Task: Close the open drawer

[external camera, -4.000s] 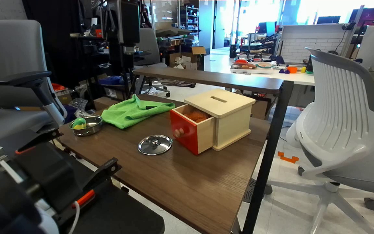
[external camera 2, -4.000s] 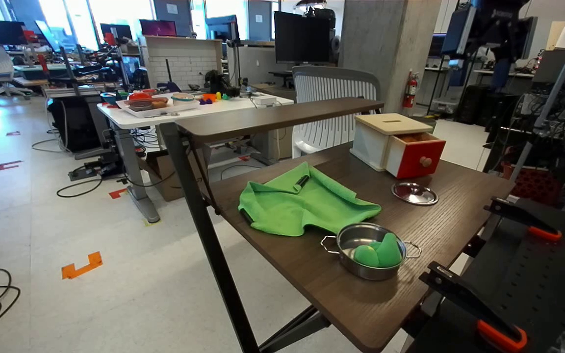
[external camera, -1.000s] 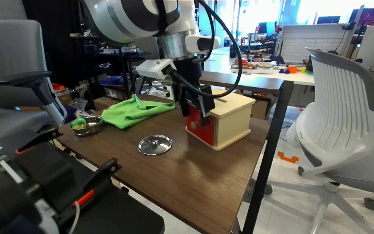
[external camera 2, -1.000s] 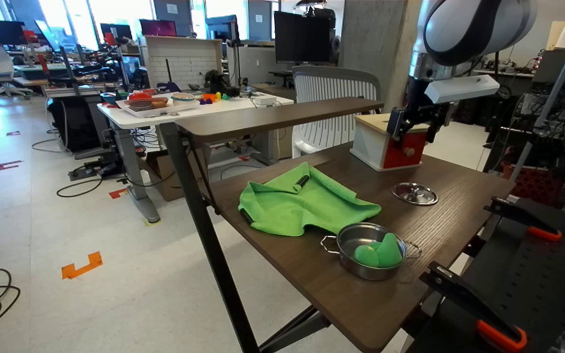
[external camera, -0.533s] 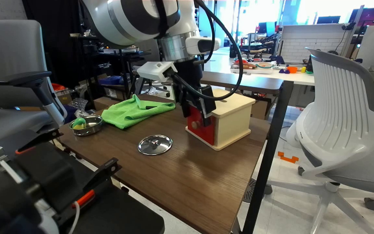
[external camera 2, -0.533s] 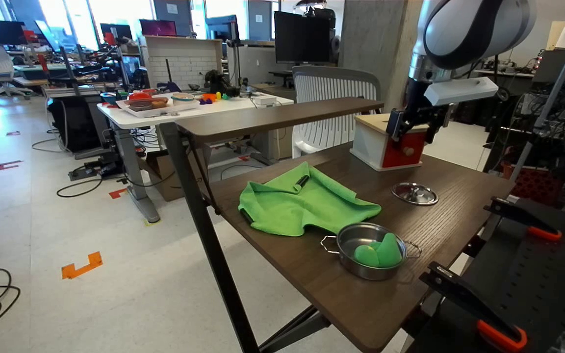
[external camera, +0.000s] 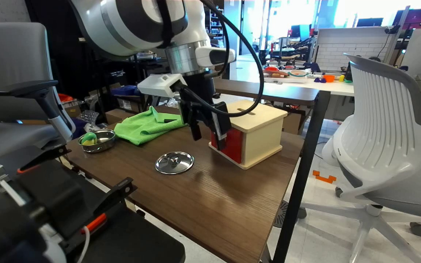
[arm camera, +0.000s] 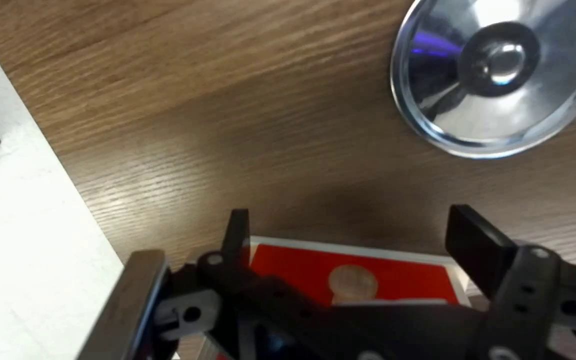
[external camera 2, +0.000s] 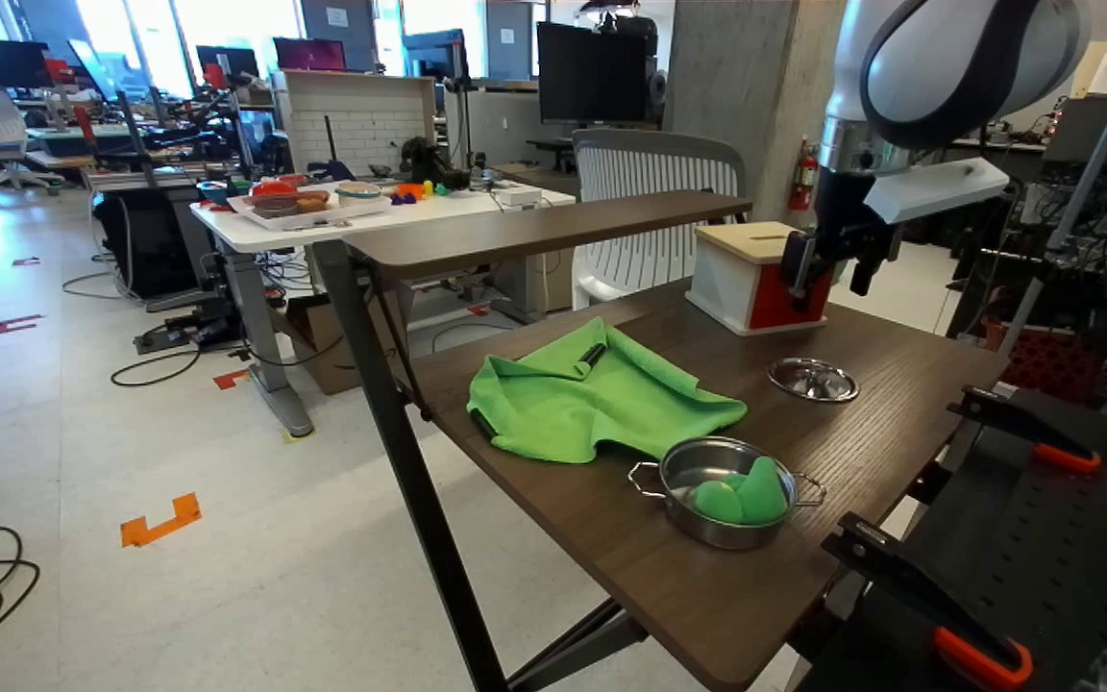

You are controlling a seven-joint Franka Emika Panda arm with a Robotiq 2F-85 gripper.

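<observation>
The small drawer (external camera: 236, 146) is closed. It sits inside a pale wooden box (external camera: 263, 140), and only its front (external camera 2: 770, 303) shows. That front is flat and bright red. It stands straight up and looks level with the edges of the box around it. A thin pale ledge (arm camera: 353, 250) of the box sticks out just under the red. In the wrist view, a round wooden knob (arm camera: 352, 281) shows on the front. In both exterior views, the knob and part of the red are hidden. The box stands flat on the brown worktop (external camera: 210, 212).
</observation>
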